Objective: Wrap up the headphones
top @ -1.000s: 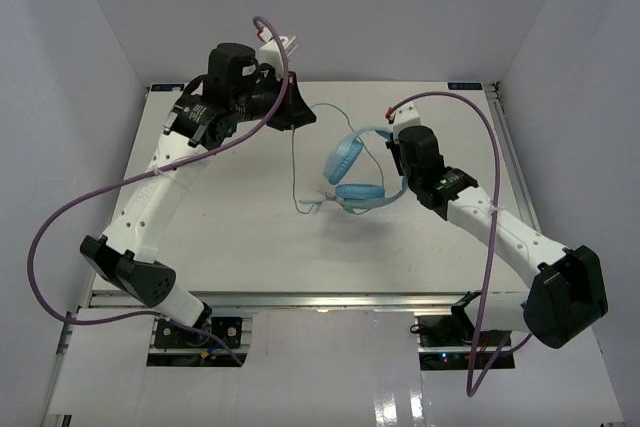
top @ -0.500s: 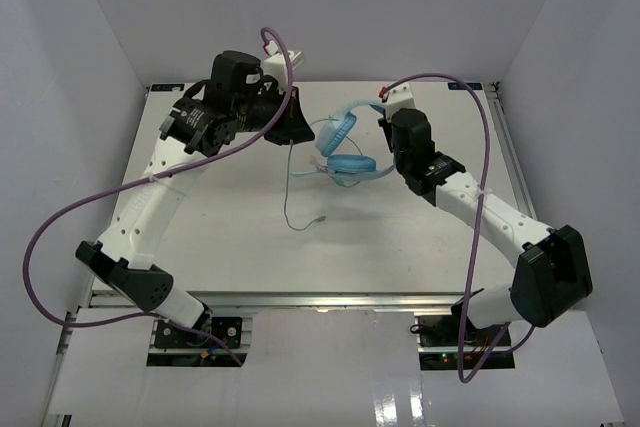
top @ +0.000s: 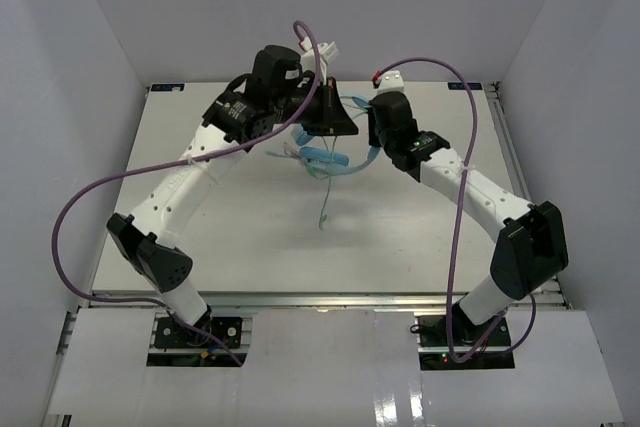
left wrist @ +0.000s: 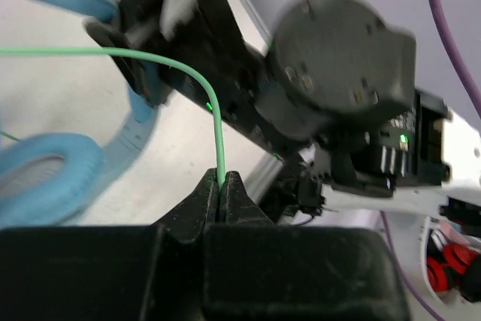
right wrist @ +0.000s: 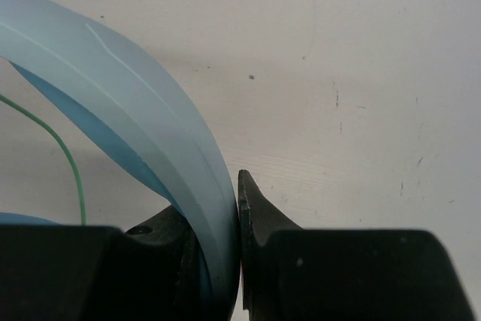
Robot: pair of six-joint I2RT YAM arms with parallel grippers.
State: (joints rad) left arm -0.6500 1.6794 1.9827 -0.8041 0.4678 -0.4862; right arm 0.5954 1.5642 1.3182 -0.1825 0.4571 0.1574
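Observation:
The light blue headphones [top: 322, 157] hang above the table's back middle, between both arms. My right gripper [right wrist: 216, 201] is shut on the curved headband [right wrist: 143, 118]; in the top view the right gripper [top: 370, 144] sits at the headphones' right side. My left gripper [left wrist: 222, 180] is shut on the thin pale green cable [left wrist: 214, 110], just left of the right wrist; in the top view the left gripper [top: 350, 127] is close above the headphones. An earcup [left wrist: 45, 178] shows low on the left. The cable's loose end [top: 325, 215] dangles toward the table.
Thick purple robot cables [top: 75, 217] loop off both arms. The right arm's wrist housing [left wrist: 338, 73] fills the left wrist view, very near my left fingers. White walls enclose the table [top: 240, 237] on three sides.
Both arms swung toward the back middle and closed in on each other. The headphones shifted back-left, and the cable now hangs down.

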